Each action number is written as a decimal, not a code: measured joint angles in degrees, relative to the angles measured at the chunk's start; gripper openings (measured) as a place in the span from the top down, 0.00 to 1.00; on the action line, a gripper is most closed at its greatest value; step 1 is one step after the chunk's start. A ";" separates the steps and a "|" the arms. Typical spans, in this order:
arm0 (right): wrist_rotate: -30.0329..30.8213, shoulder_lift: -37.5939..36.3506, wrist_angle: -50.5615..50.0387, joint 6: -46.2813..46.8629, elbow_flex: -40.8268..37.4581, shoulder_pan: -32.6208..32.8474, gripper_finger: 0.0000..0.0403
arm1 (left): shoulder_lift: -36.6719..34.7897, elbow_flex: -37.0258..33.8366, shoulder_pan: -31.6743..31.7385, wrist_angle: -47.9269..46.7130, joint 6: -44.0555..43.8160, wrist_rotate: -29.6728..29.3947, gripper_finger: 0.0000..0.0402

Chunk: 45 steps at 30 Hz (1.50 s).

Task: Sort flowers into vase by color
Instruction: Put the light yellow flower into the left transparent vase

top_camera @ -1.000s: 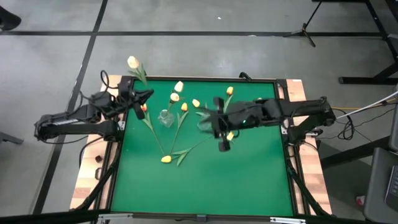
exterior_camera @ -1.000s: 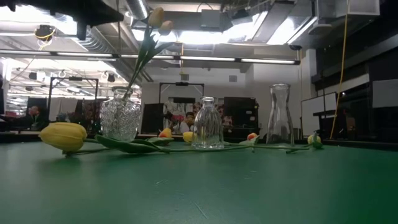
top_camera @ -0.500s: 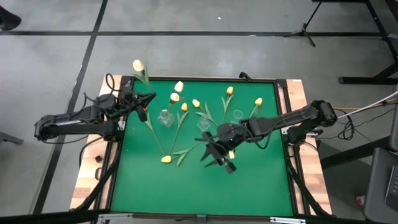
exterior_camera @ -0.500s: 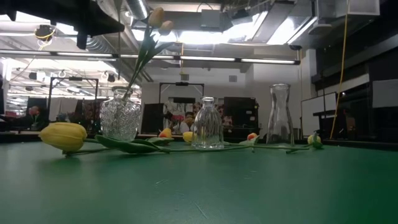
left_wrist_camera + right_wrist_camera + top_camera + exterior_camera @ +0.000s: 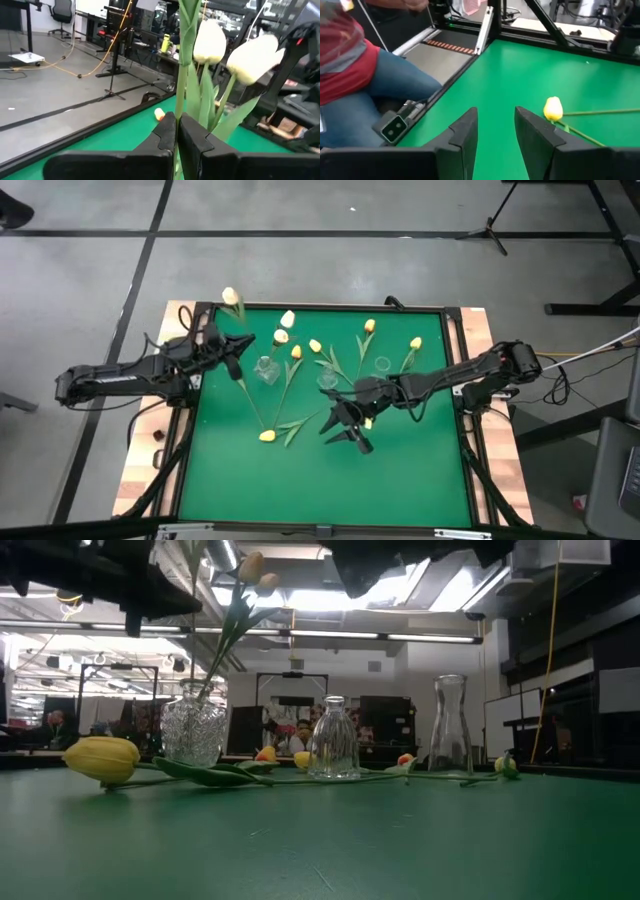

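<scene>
My left gripper (image 5: 236, 352) (image 5: 176, 122) is high over the table's far left corner, shut on a white tulip (image 5: 230, 296). Just beyond it in the left wrist view stand two white tulips (image 5: 210, 42). In the low view their stems sit in the cut-glass vase (image 5: 192, 725) (image 5: 265, 368). My right gripper (image 5: 337, 427) (image 5: 495, 135) hovers open over mid-table, facing a yellow tulip (image 5: 553, 108) (image 5: 266, 436) that lies flat on the mat. Other yellow tulips (image 5: 369, 326) lie near the far edge. My left gripper pinches the white tulip's green stem (image 5: 181, 100) between its two shut fingers, which lie across it. The stem rises upright past the fingers and out of the wrist view. The flower is lifted clear of the table, with its head (image 5: 230, 296) beyond the far edge.
Two more clear vases stand mid-table: a small bottle (image 5: 333, 738) (image 5: 328, 378) and a tall carafe (image 5: 450, 725) (image 5: 381, 365). Stems and leaves (image 5: 300, 420) lie across the mat between them. A person in a red top and jeans (image 5: 365, 80) is beside the table.
My left gripper has carried the white tulip toward the table's right, closer to the cut-glass vase. My right gripper has drawn back from the vases toward the near edge and turned to face the left, staying open.
</scene>
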 joint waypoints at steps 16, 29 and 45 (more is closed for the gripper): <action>0.02 0.01 0.65 0.05 -0.02 0.01 0.68 | 3.97 -0.83 -1.34 2.97 3.86 0.70 0.99; -0.02 0.00 0.49 1.84 -0.02 0.01 0.68 | 8.98 -0.80 -4.70 4.36 4.13 -2.38 0.99; -0.07 0.02 0.48 5.27 -0.03 0.01 0.68 | 9.03 -0.80 -4.90 -5.18 3.87 -2.59 0.87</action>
